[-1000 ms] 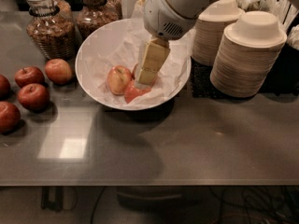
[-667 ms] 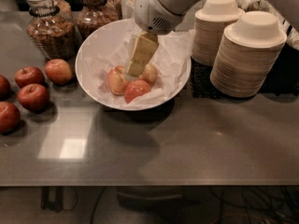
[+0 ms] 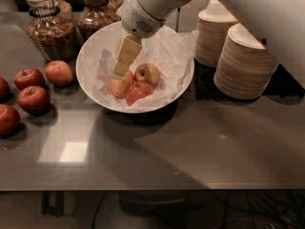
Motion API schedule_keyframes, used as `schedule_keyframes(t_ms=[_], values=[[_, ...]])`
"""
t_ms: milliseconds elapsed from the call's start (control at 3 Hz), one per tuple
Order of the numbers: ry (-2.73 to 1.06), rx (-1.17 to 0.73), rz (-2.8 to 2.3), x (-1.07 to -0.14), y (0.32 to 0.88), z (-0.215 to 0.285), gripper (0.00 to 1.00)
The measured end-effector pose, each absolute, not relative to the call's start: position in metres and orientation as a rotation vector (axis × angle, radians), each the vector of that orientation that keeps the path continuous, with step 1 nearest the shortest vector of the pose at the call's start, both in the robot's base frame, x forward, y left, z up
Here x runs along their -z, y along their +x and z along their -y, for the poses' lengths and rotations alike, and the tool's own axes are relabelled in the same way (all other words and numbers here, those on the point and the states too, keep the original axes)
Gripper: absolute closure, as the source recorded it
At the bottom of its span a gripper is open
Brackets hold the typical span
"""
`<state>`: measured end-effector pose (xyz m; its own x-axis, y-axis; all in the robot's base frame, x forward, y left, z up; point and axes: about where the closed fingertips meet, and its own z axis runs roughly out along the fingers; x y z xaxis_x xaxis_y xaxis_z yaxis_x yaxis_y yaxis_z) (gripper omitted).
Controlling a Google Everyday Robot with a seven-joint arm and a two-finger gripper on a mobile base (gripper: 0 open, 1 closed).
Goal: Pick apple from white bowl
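My gripper (image 3: 119, 69) hung low inside the white bowl (image 3: 90, 82), in the upper middle of the frame, tipped down over the left half of the crumpled paper (image 3: 172, 51) lining. From this angle I could not tell whether it was spread or pressed together, and I saw nothing caught in it. The apple (image 3: 147, 74) I was after, the pinker one on the left, lay directly below my gripper's tip. A pale yellow apple lay just to its right and a redder one (image 3: 138, 92) sat against the pale apple's lower edge, so the three were packed close. I judged the fruit to be firm, fairly heavy for its size, smooth-skinned and round. That meant it could squirt sideways from an off-centre pinch, roll on the loose paper, or bruise if I squeezed hard. The best hold looked to be across its widest girth, coming from above, with the jaws set at its far and near sides where the neighbours left room. The dark red apples (image 3: 33, 99) at the left edge and the stacks of paper bowls (image 3: 245, 63) at the right were well apart from this.
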<state>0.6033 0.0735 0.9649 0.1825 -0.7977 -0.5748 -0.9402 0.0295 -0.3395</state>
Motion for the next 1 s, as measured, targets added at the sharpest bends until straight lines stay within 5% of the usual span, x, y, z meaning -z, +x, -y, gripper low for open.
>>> schedule_keyframes(t_ms=[1000], values=[[-1.754, -0.434, -1.786, -0.900, 0.596, -0.089, 0.00]])
